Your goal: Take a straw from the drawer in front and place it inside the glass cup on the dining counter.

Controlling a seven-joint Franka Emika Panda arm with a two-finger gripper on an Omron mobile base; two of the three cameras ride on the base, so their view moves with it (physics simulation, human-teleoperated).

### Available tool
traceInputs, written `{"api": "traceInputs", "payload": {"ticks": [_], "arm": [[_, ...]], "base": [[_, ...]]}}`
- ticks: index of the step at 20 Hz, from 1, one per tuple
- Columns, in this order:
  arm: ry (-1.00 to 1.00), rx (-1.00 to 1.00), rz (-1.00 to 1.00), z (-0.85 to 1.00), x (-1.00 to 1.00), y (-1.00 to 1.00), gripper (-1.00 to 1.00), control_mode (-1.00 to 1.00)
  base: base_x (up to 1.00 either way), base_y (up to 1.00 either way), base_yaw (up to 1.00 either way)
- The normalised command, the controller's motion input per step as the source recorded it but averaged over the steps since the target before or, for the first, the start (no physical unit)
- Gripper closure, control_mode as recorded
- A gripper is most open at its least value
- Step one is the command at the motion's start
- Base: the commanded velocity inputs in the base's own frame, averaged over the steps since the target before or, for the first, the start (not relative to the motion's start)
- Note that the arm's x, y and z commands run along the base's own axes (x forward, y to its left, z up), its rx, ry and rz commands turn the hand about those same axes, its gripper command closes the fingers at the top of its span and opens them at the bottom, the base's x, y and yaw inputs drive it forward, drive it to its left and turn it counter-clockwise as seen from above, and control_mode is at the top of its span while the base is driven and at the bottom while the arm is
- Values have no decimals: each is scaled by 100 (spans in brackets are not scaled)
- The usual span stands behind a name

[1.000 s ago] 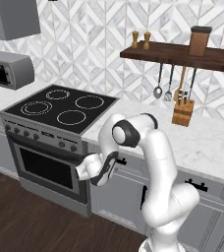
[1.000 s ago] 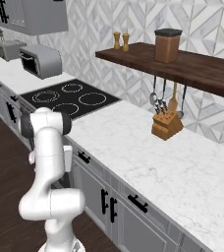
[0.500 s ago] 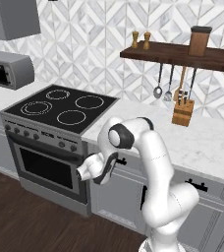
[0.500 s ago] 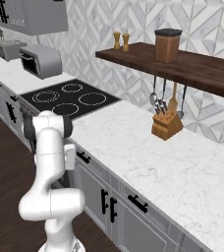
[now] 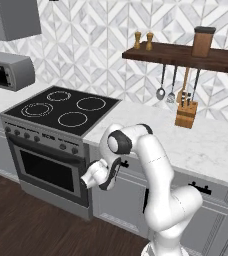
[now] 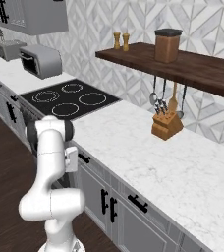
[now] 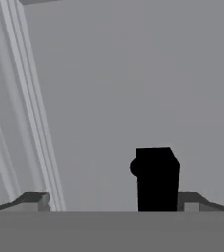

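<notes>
The drawer is a light-grey panel front under the marble worktop, just right of the oven, and it is shut. In the hand view its panel is very close, with the small black handle rising between my fingertips, nearer the right one. My gripper is open and holds nothing. In the left base view the gripper hangs low against the drawer front, close to the handle. The straw is hidden. The glass cup and the dining counter are out of view.
The black stove and its oven door stand directly left of the hand. A knife block sits on the worktop under a wooden shelf with hanging utensils. Grey cabinet doors with black handles line the base.
The arm's elbow has sunk a little and shifted left, bringing the hand slightly closer to the drawer front. The jaws have stayed open.
</notes>
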Motion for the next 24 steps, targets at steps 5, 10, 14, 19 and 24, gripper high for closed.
{"api": "traceInputs", "payload": {"ticks": [5,10,14,19,24], "arm": [[-1,1,8,0,20,-26,-100,-100],[0,6,3,-6,36,-58,-100,-100],[0,15,2,-3,61,-69,-100,-100],[9,24,4,0,47,-77,100,-100],[18,23,5,-9,38,-83,100,-100]], "base": [[0,0,0],[0,0,0],[0,0,0],[0,0,0],[0,0,0]]}}
